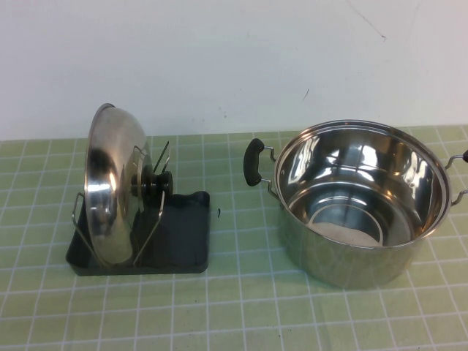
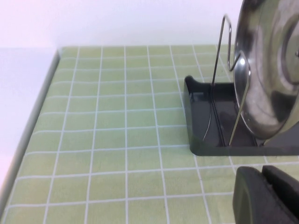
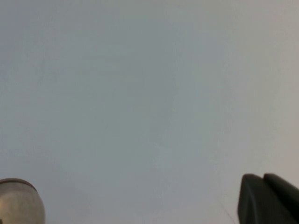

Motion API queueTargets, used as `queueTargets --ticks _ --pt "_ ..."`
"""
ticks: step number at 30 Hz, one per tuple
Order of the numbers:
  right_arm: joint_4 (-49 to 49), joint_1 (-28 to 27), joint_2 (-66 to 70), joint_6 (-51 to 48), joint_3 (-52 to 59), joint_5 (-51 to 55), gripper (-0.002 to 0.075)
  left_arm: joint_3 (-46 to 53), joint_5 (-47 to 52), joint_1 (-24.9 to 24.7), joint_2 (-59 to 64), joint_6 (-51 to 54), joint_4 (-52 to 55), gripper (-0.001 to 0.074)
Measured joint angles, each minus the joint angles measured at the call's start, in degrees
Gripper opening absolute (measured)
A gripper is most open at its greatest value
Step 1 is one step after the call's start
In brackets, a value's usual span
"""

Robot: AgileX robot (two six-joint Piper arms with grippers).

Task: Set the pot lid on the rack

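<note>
The shiny steel pot lid (image 1: 113, 183) stands on edge in the dark grey rack (image 1: 183, 241), held between its wire prongs, with its black knob (image 1: 159, 183) facing the pot. Neither gripper shows in the high view. In the left wrist view the lid (image 2: 273, 70) stands in the rack (image 2: 205, 140). My left gripper (image 2: 262, 171) is shut and empty, low over the tablecloth a short way from the rack's near edge. My right gripper (image 3: 263, 178) is shut and empty, with only a plain pale wall in front of it.
A deep steel pot (image 1: 358, 197) with black side handles (image 1: 253, 162) stands at the right, open and without its lid. Green checked cloth (image 1: 234, 307) covers the table. A white wall runs along the back. A round metal part (image 3: 18, 203) shows at the right wrist view's corner.
</note>
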Motion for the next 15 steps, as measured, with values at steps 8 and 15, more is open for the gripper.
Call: queueTargets --ticks 8,15 --pt "0.0 0.0 0.0 1.2 0.0 0.0 -0.0001 0.7 -1.1 0.0 0.0 -0.6 0.1 -0.0001" --pt "0.0 0.0 0.0 1.2 0.0 0.0 -0.0001 0.7 -1.2 0.0 0.0 -0.6 0.1 -0.0001"
